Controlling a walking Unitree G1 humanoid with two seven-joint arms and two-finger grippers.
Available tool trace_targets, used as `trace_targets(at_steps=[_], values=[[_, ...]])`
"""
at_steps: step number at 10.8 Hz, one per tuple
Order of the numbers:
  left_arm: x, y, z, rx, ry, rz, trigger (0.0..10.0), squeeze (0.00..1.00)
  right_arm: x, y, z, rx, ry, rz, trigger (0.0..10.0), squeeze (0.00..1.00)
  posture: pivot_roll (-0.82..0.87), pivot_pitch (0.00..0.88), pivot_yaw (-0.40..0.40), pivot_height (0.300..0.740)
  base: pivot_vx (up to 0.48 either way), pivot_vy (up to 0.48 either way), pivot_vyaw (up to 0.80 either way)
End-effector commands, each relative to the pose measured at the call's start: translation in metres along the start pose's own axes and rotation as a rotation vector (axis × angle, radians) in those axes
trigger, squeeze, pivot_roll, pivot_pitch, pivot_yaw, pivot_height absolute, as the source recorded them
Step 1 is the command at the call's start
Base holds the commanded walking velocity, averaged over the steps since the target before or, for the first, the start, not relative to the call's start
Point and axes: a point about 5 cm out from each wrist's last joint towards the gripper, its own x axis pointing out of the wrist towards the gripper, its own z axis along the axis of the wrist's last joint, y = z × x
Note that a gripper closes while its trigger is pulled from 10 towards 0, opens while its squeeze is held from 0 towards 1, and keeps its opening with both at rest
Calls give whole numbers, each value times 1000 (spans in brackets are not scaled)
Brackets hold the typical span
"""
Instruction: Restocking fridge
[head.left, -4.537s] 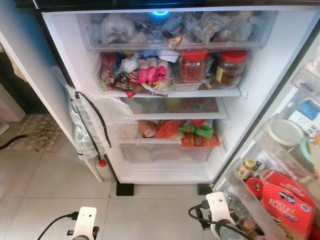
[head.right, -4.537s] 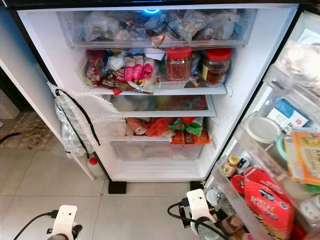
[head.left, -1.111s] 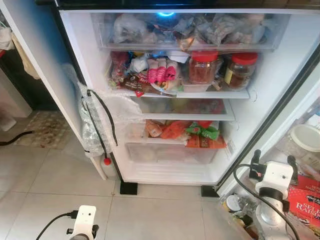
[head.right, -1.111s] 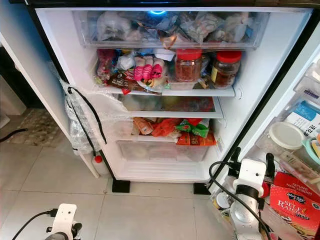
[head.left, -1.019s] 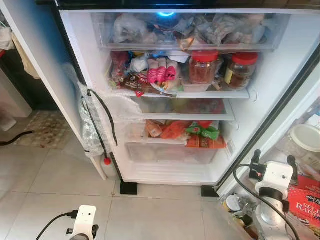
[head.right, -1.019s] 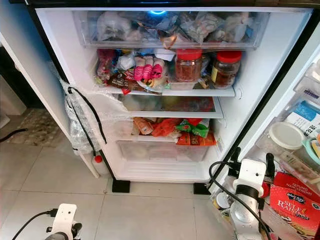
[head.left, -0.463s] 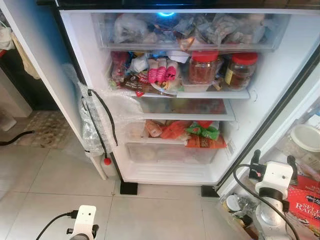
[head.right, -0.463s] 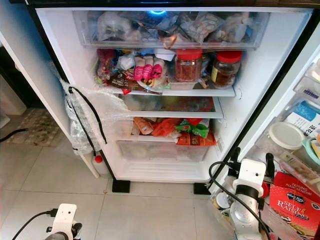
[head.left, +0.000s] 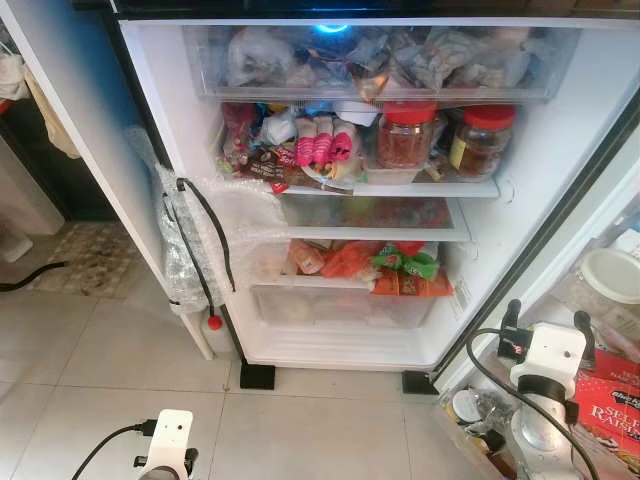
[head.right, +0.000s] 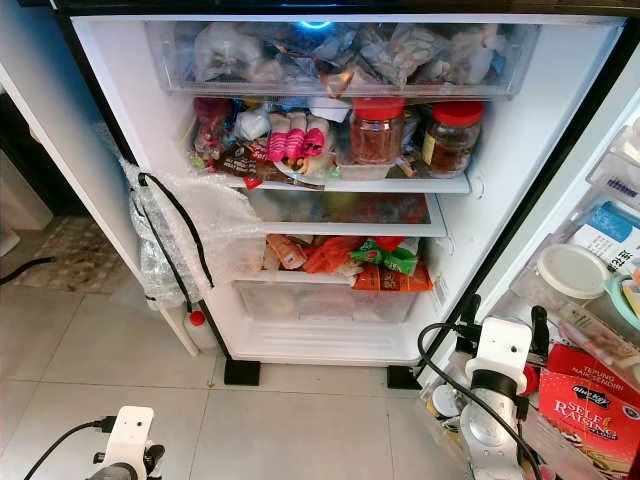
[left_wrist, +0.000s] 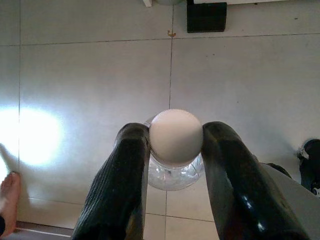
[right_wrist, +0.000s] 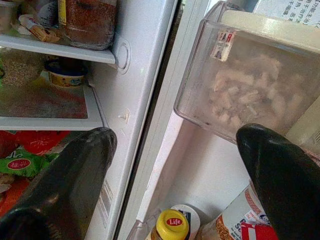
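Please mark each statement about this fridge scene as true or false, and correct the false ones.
1. The left pincer is shut on a clear bottle with a white cap. True.
2. The right pincer is closed around a jar. False: its fingers stand wide apart with nothing between them, near the door shelf.
3. Two jars with red lids stand on a shelf inside the fridge. True.
4. The fridge door is closed. False: it is open, and its shelves show a red box and a yellow-capped bottle.
5. A black cable hangs over a plastic bag at the left side of the fridge. True.
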Motion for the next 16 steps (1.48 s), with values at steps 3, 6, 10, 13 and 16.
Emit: trace_targets(at_steps=[3, 6, 10, 13, 16], values=[[-1, 1, -3, 17, 7, 3, 10000, 0, -2, -8, -9, 3, 54, -32, 10000, 0, -104, 81, 14, 740, 0, 0, 0], [-1, 4, -3, 17, 6, 6, 10000, 0, -1, -7, -9, 4, 57, -28, 10000, 0, -103, 80, 13, 740, 0, 0, 0], [-1, 3, -6, 18, 22, 5, 10000, 0, -8, 0, -10, 21, 54, 22, 10000, 0, -103, 71, 12, 740, 0, 0, 0], [-2, 4, -8, 16, 29, 6, 10000, 0, -41, 14, -16, 85, 40, 145, 10000, 0, -102, 61, 7, 740, 0, 0, 0], [-2, 3, -8, 14, 29, 3, 10000, 0, -68, 41, -37, 108, 197, 401, 10000, 0, -108, 58, 6, 740, 0, 0, 0]])
